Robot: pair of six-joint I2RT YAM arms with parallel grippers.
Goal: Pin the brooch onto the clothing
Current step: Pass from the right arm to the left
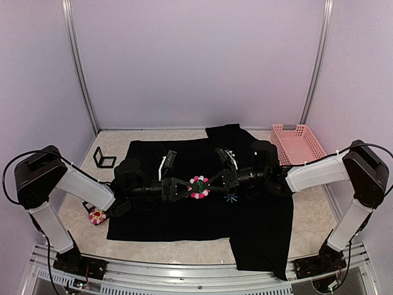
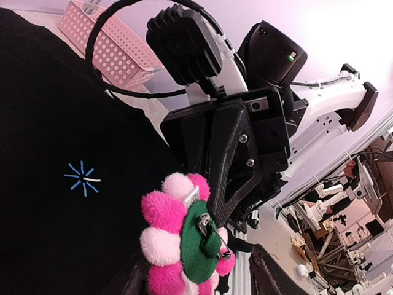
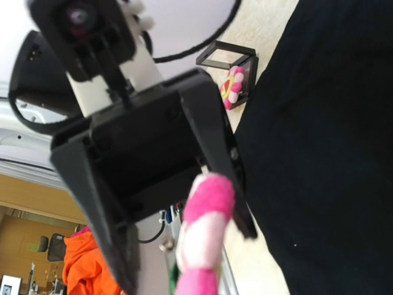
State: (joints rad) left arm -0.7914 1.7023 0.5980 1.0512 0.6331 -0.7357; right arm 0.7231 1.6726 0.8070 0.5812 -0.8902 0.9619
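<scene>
Here, the black T-shirt (image 1: 184, 215) lies spread flat across the table (image 1: 319, 215). A pink basket (image 1: 299, 145) sits off its far right corner. Both arms meet mid-shirt. The left gripper (image 1: 188, 186) has its jaws spread wide either side of the brooch (image 1: 198, 186), not clamping. The right gripper (image 1: 209, 183) is closed onto the brooch's edge, holding it over the cloth, green back up, just left of the blue starburst (image 1: 231, 198). A second flower (image 1: 97, 216) lies at the shirt's near left edge.
</scene>
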